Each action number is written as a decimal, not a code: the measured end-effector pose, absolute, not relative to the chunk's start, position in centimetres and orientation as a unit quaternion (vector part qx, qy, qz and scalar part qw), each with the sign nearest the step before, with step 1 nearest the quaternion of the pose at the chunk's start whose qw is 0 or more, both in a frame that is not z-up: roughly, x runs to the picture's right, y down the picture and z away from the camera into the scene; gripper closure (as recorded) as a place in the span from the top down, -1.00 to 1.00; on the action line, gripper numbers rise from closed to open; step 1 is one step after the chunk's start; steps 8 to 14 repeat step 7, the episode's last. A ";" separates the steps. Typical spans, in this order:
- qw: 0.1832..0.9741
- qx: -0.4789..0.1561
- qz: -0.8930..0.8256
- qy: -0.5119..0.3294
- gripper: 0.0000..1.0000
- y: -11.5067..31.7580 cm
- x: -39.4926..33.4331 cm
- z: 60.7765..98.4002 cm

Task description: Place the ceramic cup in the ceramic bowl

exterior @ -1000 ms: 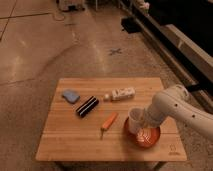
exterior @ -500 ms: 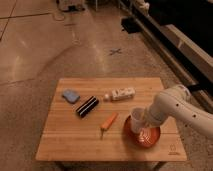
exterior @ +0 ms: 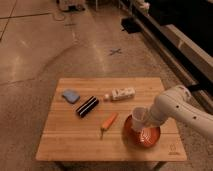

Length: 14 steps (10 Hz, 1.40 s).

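White and round, the ceramic cup [exterior: 138, 116] is seen near the right edge of the wooden table [exterior: 65, 140], toward the front right corner. It is placed over the back left part of the ceramic bowl [exterior: 142, 133]. Whether the cup is touching the bowl or is held just above it cannot be told. The bowl is orange-red and shiny, with pale streaks inside, and it is set on the table close to the front edge.

The gripper [exterior: 146, 119] is found at the end of a white arm [exterior: 181, 106] that is reached in from past the right edge. It is pressed right up against the right side of the cup. Whether the cup is gripped or let go cannot be told.

An orange carrot [exterior: 108, 123] is laid just left of the bowl, near the middle of the table. A dark striped bar [exterior: 87, 106] is seen further left and back. A blue sponge [exterior: 70, 95] is set near the back left corner. A white carton [exterior: 122, 93] is laid on its side by the back edge, behind the cup and apart from it.
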<state>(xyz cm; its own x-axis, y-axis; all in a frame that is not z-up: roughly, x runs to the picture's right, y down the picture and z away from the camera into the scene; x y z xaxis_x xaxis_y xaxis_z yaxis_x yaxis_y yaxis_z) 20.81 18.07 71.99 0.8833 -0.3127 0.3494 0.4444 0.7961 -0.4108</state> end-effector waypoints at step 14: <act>0.922 -0.256 -0.241 -0.163 0.60 14.5 18.9 67.1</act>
